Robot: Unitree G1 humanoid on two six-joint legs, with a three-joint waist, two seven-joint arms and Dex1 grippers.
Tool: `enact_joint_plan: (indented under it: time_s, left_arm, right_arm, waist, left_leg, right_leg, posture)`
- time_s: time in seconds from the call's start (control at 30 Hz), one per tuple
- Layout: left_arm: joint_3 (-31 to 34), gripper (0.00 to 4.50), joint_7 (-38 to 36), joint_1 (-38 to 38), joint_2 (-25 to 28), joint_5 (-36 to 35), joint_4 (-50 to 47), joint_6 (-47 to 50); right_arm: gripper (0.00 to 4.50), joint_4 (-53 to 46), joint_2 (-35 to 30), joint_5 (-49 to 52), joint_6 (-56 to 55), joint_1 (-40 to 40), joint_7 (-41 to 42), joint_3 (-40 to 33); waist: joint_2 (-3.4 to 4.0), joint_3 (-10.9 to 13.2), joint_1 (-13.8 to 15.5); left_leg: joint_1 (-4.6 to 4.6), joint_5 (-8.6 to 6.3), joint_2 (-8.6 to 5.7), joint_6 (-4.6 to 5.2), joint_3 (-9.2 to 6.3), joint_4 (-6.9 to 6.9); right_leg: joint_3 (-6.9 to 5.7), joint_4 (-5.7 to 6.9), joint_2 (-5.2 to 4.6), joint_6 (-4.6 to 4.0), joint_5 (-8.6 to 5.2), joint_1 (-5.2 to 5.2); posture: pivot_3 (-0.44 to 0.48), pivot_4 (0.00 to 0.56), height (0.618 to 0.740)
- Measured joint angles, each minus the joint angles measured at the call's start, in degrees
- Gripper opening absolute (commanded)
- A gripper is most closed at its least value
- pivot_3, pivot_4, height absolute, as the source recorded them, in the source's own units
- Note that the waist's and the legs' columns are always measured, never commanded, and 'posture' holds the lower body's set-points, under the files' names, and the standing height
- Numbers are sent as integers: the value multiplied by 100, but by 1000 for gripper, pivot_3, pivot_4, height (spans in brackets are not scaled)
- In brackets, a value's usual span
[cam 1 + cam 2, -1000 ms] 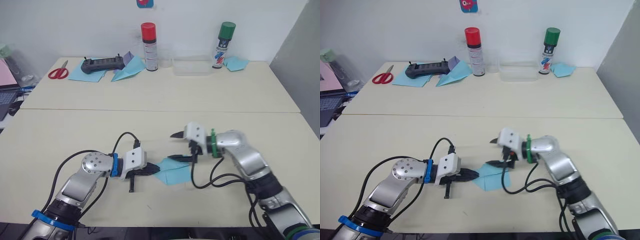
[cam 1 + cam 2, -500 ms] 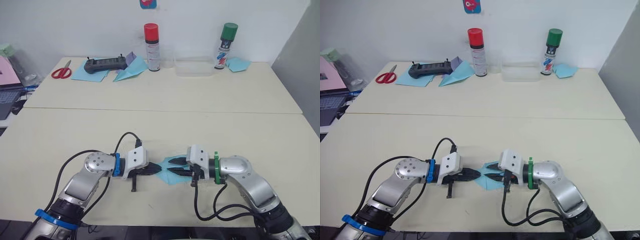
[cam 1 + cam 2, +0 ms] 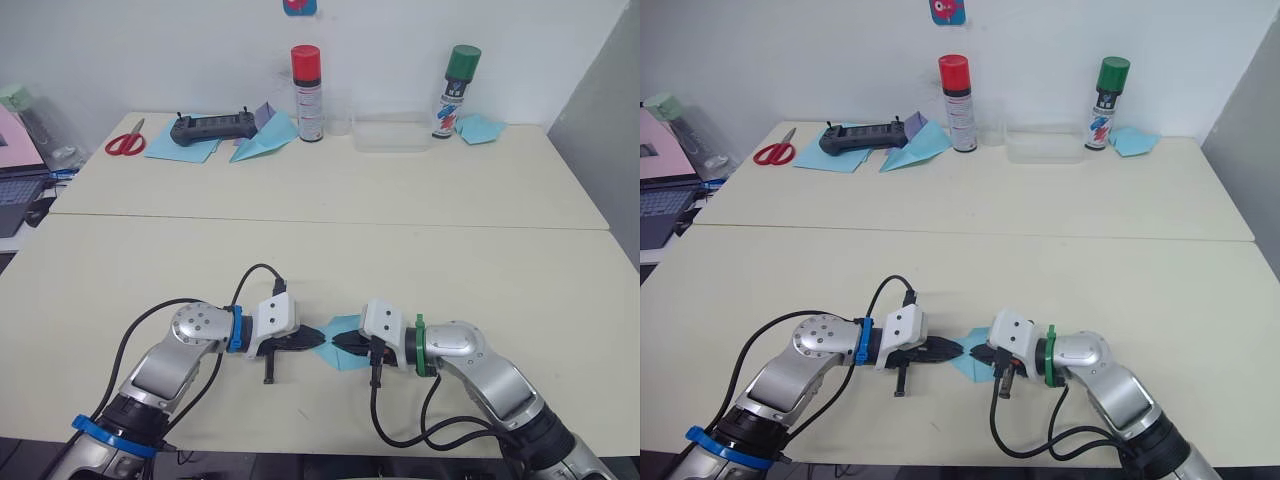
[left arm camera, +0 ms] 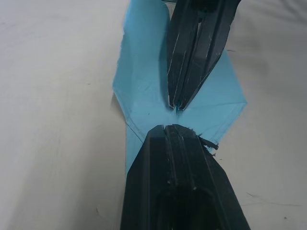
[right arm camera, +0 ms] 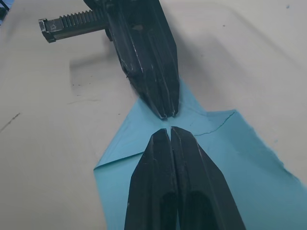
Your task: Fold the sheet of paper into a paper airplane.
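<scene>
Paper (image 3: 345, 340): thin, limp, tears easily. Left claw (image 3: 312, 340), right claw (image 3: 341, 345) closed, tips pressing paper, nearly touching. Grip folded edge.

Bright, even indoor light throughout, with soft shadows, no glare and sharp focus.

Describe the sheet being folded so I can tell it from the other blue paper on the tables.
On the near table, look between the left pincer and right pincer, whose tips meet. The sheet of paper lies flat beneath them, light blue, partly folded. The other blue papers all sit along the far table's back edge by the spray cans.
</scene>
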Motion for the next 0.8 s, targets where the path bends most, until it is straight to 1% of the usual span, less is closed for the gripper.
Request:
enact_joint_plan:
  time_s: [0.23, 0.33, 0.43, 0.53, 0.8]
  left_arm:
    - [-16, 0, 8, -38, -12, 0, 52, 0]
    - [-37, 0, 9, -48, -25, -2, 62, 0]
    - [-55, 0, 1, -68, -26, -6, 89, -1]
    - [-76, 0, -8, -100, -35, -7, 118, -2]
    - [-119, 0, -45, -162, -84, -14, 239, -40]
  right_arm:
    - [89, -34, 43, 186, 318, 41, -111, -85]
    - [89, -54, -9, 362, 552, 133, -132, -285]
    - [89, -237, -159, 745, 1156, 253, -142, -678]
    - [89, -352, -160, 991, 1623, 257, -245, -840]
    - [89, -565, -459, 1309, 2032, 425, -323, -1150]
  waist:
    - [-1, -4, 0]
    - [-1, -5, 4]
    - [0, -9, 9]
    - [-1, -10, 9]
    - [-3, -25, 21]
  left_leg:
    - [4, 0, 0, 0, 0, 2]
    - [4, 0, -3, 0, -1, 4]
    - [8, 0, -4, 0, -2, 3]
    - [8, 0, -7, 0, -2, 5]
    - [8, 0, -13, 0, -2, 7]
  right_leg:
    - [0, -2, -1, 2, 1, 7]
    - [-1, -7, -4, 4, 2, 13]
    - [0, -27, -6, 6, 5, 27]
    - [0, -29, -9, 4, 5, 27]
    - [1, -34, -14, 2, 3, 31]
  posture:
    - [0, 150, 740]
    - [0, 150, 740]
    - [0, 150, 740]
    - [0, 150, 740]
    - [0, 150, 740]
